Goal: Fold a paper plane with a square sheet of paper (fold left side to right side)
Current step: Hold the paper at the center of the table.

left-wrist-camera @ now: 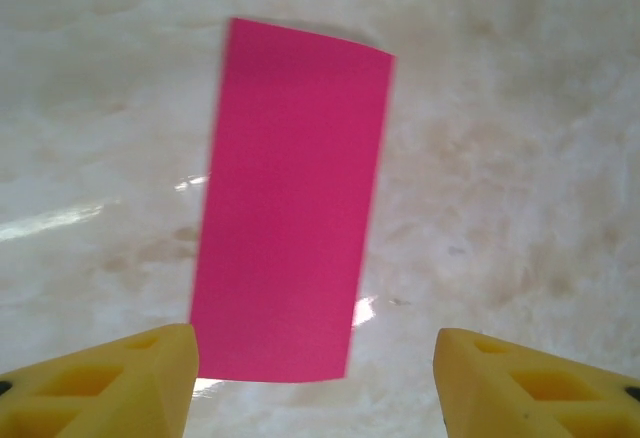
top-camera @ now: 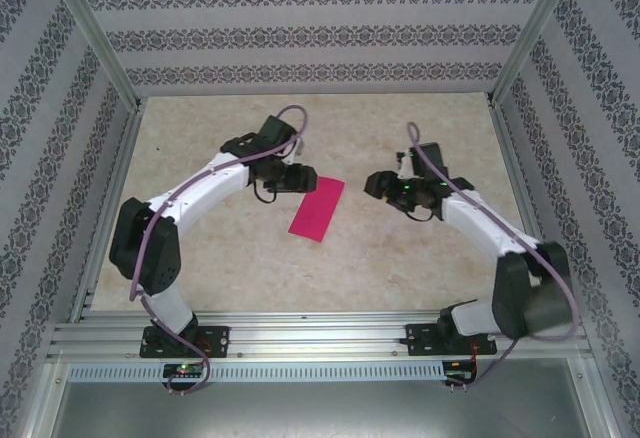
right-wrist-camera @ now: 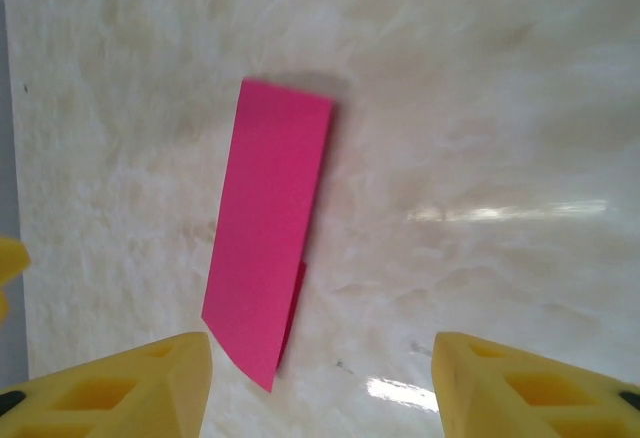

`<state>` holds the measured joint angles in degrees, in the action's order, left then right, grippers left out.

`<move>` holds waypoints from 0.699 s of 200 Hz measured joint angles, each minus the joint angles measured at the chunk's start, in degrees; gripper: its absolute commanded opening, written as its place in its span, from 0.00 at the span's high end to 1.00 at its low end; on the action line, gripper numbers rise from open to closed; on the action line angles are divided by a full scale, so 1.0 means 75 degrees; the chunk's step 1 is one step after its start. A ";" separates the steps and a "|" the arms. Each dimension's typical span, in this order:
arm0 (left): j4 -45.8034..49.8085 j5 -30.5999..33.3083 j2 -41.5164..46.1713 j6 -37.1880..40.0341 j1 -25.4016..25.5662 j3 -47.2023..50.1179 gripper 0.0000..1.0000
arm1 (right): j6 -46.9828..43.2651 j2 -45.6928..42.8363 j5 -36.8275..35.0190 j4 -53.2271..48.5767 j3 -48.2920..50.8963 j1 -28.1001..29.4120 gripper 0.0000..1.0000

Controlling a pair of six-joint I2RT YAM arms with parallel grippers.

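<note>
The square sheet of paper [top-camera: 317,209] lies flat on the table, folded in half into a narrow magenta rectangle, with no paper plane shape to it. My left gripper [top-camera: 292,179] hovers just off its far left end, open. In the left wrist view the sheet [left-wrist-camera: 290,208] stretches away from my left gripper [left-wrist-camera: 315,363], whose yellow fingers [left-wrist-camera: 120,383] are spread wide with nothing between them. My right gripper [top-camera: 376,186] is open to the right of the sheet, apart from it. In the right wrist view a lower layer peeks out along the near right edge of the sheet [right-wrist-camera: 268,238], ahead of my right gripper [right-wrist-camera: 320,373].
The beige marbled tabletop [top-camera: 400,268] is boxed in by patterned walls [top-camera: 300,38] on three sides. Aluminium rails [top-camera: 320,343] run along the near edge where both arm bases stand.
</note>
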<state>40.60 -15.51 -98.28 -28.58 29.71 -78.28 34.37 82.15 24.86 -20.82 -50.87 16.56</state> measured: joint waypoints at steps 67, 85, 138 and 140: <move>-0.1760 -0.0924 0.0536 -0.0962 -0.0609 0.2299 0.25 | 0.0108 0.2844 0.0117 0.0950 -0.1851 0.0944 0.43; -0.1985 -0.1003 0.0536 -0.1067 -0.0612 0.2375 0.25 | 0.0041 0.3279 0.0119 0.1011 -0.2130 0.0941 0.43; -0.2215 -0.1037 0.0536 -0.1119 -0.0612 0.2375 0.24 | -0.0184 0.4243 0.0192 0.1011 -0.2632 0.0941 0.46; -0.2215 -0.1037 0.0536 -0.1122 -0.0612 0.2375 0.24 | -0.0192 0.4258 0.0192 0.1011 -0.2640 0.0941 0.45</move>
<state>23.99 -23.29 -94.26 -36.99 25.12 -60.47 32.93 114.08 26.30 -13.23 -70.67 23.62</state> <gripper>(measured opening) 0.761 0.551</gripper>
